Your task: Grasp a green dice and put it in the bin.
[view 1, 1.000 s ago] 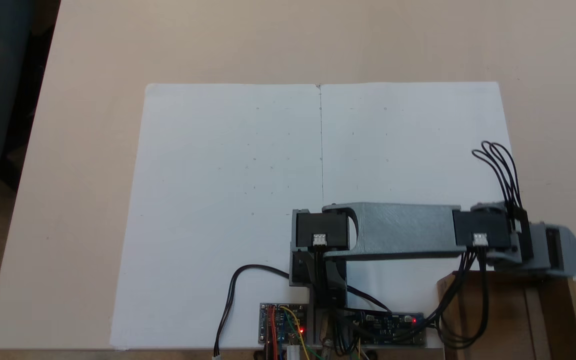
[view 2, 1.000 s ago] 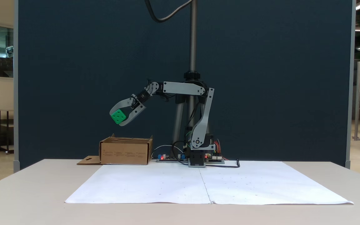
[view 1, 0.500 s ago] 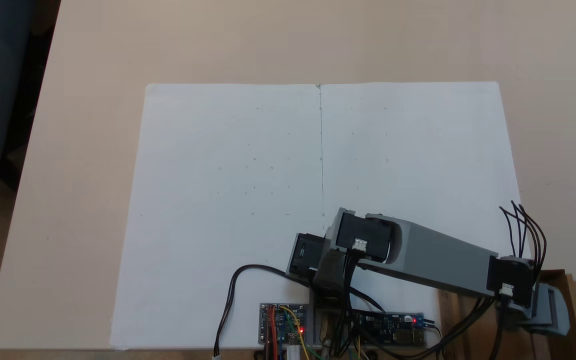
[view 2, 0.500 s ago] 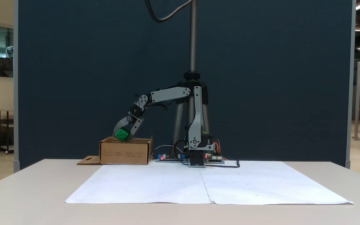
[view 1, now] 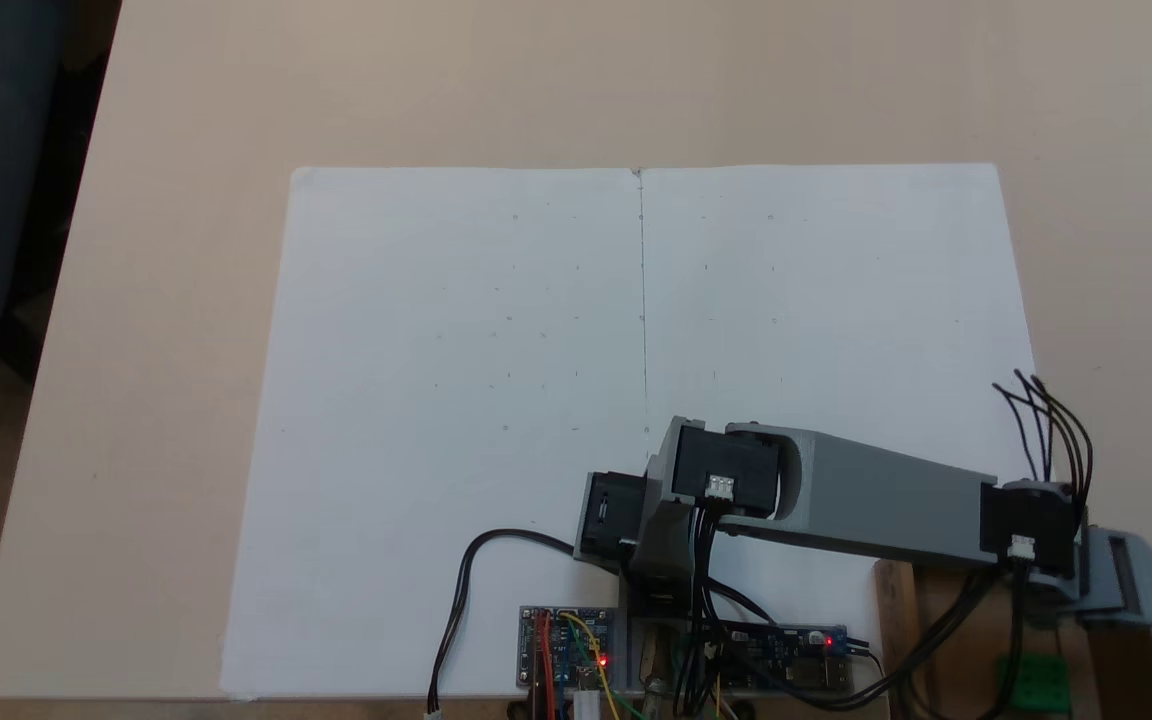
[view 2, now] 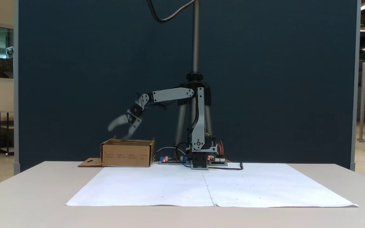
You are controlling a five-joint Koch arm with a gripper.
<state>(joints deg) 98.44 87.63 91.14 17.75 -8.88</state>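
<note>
Fixed views show the small bright green plastic dice (view 1: 1034,684) lying inside the brown corrugated cardboard bin (view 2: 127,154). The grey gripper (view 2: 118,132) hangs above, jaws spread, empty. Judged light, rigid, slick; grip opposite flat faces.

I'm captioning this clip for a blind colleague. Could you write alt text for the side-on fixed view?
A small grey robot arm reaches left, its tool open and empty above a low cardboard box. The box stands on a beige table beside white paper, before a dark blue partition.
</note>
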